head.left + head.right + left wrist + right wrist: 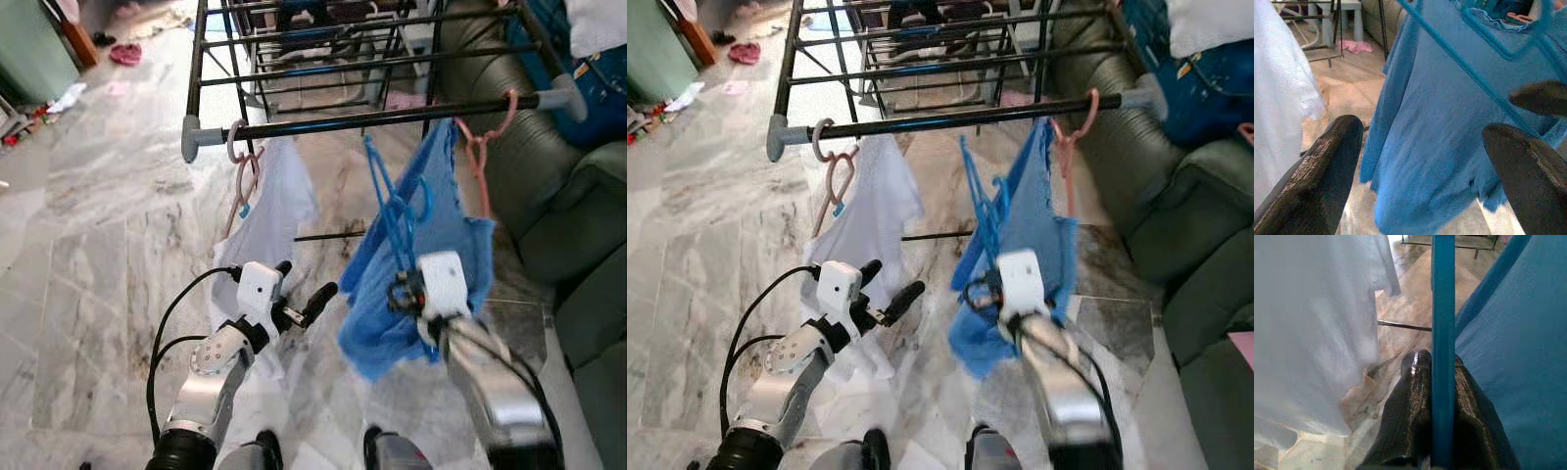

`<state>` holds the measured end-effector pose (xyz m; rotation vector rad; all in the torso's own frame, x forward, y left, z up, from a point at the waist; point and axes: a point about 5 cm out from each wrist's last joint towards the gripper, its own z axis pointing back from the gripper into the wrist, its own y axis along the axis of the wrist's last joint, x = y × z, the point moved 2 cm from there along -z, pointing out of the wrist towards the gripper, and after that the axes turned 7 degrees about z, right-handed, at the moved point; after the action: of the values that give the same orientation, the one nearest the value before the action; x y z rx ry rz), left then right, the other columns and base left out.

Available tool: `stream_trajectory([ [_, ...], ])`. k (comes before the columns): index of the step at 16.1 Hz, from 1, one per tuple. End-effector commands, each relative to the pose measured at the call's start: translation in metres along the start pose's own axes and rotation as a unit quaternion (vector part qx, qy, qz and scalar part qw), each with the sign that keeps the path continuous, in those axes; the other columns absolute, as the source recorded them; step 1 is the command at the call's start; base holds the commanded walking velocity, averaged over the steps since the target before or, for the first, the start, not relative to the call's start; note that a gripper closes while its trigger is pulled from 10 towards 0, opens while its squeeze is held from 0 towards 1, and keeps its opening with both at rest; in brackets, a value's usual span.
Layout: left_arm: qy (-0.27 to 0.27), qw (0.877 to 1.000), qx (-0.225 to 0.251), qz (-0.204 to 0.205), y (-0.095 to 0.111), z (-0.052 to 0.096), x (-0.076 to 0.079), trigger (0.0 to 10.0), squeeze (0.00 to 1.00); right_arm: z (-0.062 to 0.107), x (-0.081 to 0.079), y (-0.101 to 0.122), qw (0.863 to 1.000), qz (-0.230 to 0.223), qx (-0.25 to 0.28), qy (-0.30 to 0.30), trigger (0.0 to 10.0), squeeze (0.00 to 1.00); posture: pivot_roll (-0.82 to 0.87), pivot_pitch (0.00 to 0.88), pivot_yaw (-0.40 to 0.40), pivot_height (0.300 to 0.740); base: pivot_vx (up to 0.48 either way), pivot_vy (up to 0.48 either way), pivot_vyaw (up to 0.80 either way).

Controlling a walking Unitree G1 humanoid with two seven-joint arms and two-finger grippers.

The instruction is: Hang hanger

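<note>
Right gripper [1442, 431] clamped tight on blue hanger [392, 211], held up just below drying rack rail [372, 117], hook not over the rail yet. Blue shirt [446, 255] draped on the right-hand pink hanger, drooping down around the wrist. Left gripper [304, 294] hovering lower, fingers [1327, 166] spread wide, nothing between them, aimed toward the blue shirt. White shirt [269, 211] on a pink hanger [243, 176] already hooked near the rail's left end. Another pink hanger [480, 147] hooked further right, beside a dark green sofa [549, 186]. Marble floor [108, 215] underneath.
</note>
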<state>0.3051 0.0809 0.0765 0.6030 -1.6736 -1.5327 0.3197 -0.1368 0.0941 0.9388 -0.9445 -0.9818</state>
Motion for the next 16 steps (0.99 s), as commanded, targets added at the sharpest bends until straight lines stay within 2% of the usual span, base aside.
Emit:
stream_trajectory([
  [1,0.002,1.0,-0.007,-0.006,-0.001,0.004,-0.001,10.0,0.0,-0.004,-0.003,0.0,1.0,-0.005,-0.009,0.009,10.0,0.0,-0.19,0.222,0.091,0.74,0.0,0.0,0.0],
  [3,0.001,1.0,-0.007,-0.008,0.0,0.004,-0.001,10.0,0.0,-0.013,-0.005,0.016,1.0,0.0,0.006,0.019,10.0,0.0,-0.19,0.23,0.092,0.74,0.0,0.0,0.0],
  [5,0.002,1.0,-0.007,-0.009,0.0,0.005,-0.001,10.0,0.0,-0.018,-0.009,0.022,1.0,0.004,0.009,0.028,10.0,0.0,-0.18,0.234,0.091,0.74,0.0,0.0,0.0],
  [6,0.004,1.0,-0.008,-0.008,-0.001,0.005,-0.001,10.0,0.0,-0.022,-0.012,0.027,0.999,-0.003,0.011,0.036,10.0,0.0,-0.18,0.237,0.088,0.74,0.0,0.0,0.0],
  [7,0.004,1.0,-0.009,-0.008,-0.001,0.006,0.0,10.0,0.0,-0.026,-0.016,0.038,0.998,-0.036,0.026,0.05,10.0,0.0,-0.18,0.237,0.088,0.74,0.0,0.0,0.0],
  [8,0.006,1.0,-0.01,-0.007,-0.002,0.006,0.0,10.0,0.0,-0.032,-0.01,0.05,0.998,-0.036,0.038,0.041,10.0,0.0,-0.17,0.237,0.087,0.74,0.0,0.0,0.0],
  [11,0.006,1.0,-0.012,-0.007,-0.003,0.006,0.001,10.0,0.0,-0.041,0.0,0.058,0.999,-0.018,0.038,0.034,10.0,0.0,-0.17,0.24,0.082,0.74,0.0,0.0,0.0],
  [14,0.006,1.0,-0.015,-0.008,-0.004,0.007,0.001,10.0,0.0,-0.052,0.002,0.067,0.999,-0.007,0.037,0.039,10.0,0.0,-0.16,0.242,0.081,0.74,0.0,0.0,0.0],
  [16,0.008,1.0,-0.017,-0.009,-0.004,0.009,0.001,10.0,0.0,-0.061,-0.003,0.069,0.998,-0.002,0.028,0.048,10.0,0.0,-0.15,0.244,0.079,0.74,0.0,0.0,0.0],
])
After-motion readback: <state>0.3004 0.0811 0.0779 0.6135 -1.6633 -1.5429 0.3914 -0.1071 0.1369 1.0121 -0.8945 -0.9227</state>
